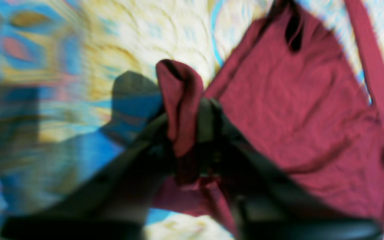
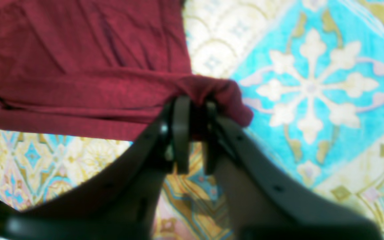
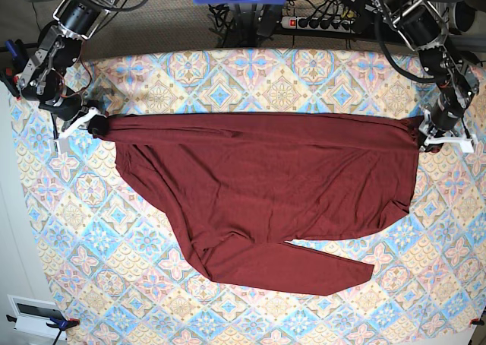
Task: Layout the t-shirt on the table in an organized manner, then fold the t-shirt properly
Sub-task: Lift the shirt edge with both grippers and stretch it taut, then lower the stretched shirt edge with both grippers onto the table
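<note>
A robotics lab or test bench: two black robot arms [image 3: 47,45] mounted behind a table under pastel tile-pattern cloth [image 3: 250,79], a white power strip [image 3: 319,22] with tangled black cables [image 3: 250,14] along the back edge

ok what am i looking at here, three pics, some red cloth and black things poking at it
It's a two-armed robot at a table with a patterned cloth. One picture looks down from above; the other two come from cameras on each wrist, so the black shapes are the claws. A maroon t-shirt lies stretched between them. The left claw has a bunched corner of it between its fingers; the right claw has the opposite corner. Neither looks tightly clamped, but the blur hides how firm the grip is.
</note>
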Motion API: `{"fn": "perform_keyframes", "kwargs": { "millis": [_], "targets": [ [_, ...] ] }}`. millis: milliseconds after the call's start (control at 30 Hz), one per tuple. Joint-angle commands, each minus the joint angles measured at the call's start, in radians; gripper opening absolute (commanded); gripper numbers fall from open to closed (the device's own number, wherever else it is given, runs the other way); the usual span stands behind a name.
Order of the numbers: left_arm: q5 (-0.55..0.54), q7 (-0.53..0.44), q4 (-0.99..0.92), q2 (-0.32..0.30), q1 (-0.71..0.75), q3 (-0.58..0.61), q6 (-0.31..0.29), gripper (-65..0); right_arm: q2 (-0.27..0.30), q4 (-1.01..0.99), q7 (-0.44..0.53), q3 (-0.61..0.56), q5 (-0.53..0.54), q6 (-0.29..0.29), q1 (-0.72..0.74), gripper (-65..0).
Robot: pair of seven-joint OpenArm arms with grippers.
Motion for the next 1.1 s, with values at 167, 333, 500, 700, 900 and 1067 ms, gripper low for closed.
{"fn": "perform_keyframes", "kwargs": {
  "millis": [167, 333, 500, 700, 900, 1067],
  "targets": [
    [-0.047, 0.094, 0.024, -0.046, -0.004, 0.001, 0.002, -35.8, 0.022, 0.025, 0.017, 0.006, 0.017, 0.004, 0.006, -52.0],
    [-0.136, 0.129, 0.128, -0.1, 0.093, 0.025, -0.024, -33.2, 0.022, 0.079, 0.02, -0.001, 0.021, 0.009, -0.029, -51.7],
    [-0.148, 0.129, 0.199, -0.131, 0.185, 0.027, -0.028, -33.2, 0.022, 0.191, 0.02, -0.014, 0.021, 0.009, -0.079, -51.7],
    [-0.15, 0.13, 0.224, -0.138, 0.263, 0.027, -0.033, -33.2, 0.022, 0.303, 0.037, -0.165, 0.02, 0.009, -0.113, -51.7],
    [-0.15, 0.129, 0.22, -0.128, 0.279, 0.027, -0.033, -32.9, 0.022, 0.347, 0.106, -0.277, 0.017, 0.009, -0.17, -51.7],
    [-0.142, 0.114, 0.217, -0.088, 0.249, 0.029, -0.033, -32.9, 0.022, 0.347, 0.108, -0.303, 0.017, 0.009, -0.19, -51.7]
  ]
}}
